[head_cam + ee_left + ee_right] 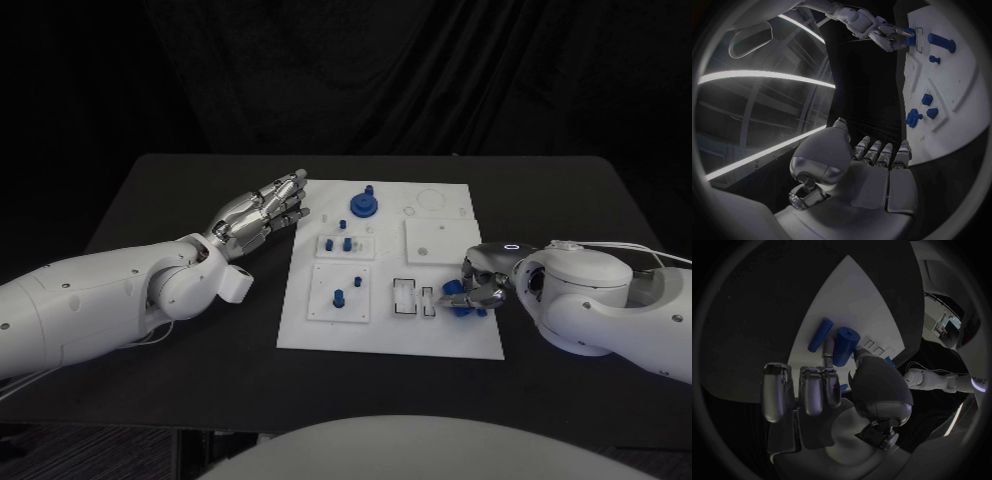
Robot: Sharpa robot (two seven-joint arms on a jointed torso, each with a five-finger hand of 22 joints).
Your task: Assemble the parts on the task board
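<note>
The white task board (447,335) lies in the middle of the table. My right hand (482,283) is over its right edge and pinches a blue cylinder (844,346) between thumb and a finger. A second blue cylinder (820,334) lies on the board just beyond it. My left hand (264,215) hovers beside the board's far left edge with its fingers (879,152) stretched out and nothing in it. A round blue part (365,205) stands near the far edge. Small blue pegs (336,243) stand in a raised block, and another peg (339,297) stands in the block nearer me.
Two rectangular slots (411,298) are cut in the board just left of my right hand. A plain white square block (440,240) sits behind them. Bare black table (173,190) surrounds the board on all sides.
</note>
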